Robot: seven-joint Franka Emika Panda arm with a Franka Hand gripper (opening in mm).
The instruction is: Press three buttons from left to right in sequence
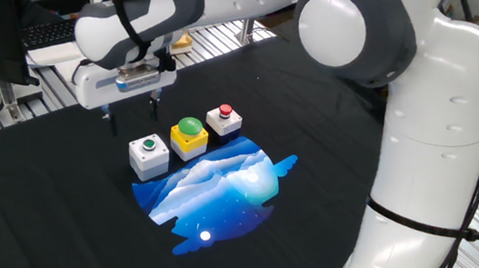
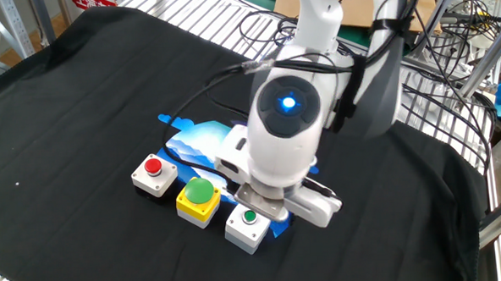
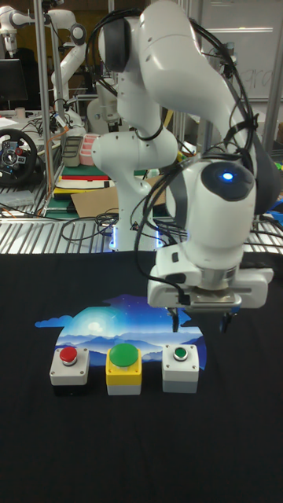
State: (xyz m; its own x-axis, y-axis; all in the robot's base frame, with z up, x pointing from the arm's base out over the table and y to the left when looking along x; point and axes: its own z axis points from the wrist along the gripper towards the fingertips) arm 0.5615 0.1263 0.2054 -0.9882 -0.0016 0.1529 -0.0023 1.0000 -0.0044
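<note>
A: Where do the three buttons sit?

B: In a row on the black worktop (image 1: 68,228), at the edge of the blue picture mat (image 1: 219,187); grey-white box (image 1: 149,156), yellow box (image 1: 189,135), small white box (image 1: 224,120).

A: And the gripper (image 1: 133,119)?

B: Above and behind the grey-white box, touching nothing; its fingers (image 3: 174,318) stand apart and released.

A: Which step?

B: I judge it is lined up near the first box; whether that button has been pressed I cannot tell; the next press calls for a fingertip centred over a button, then a straight descent.
</note>
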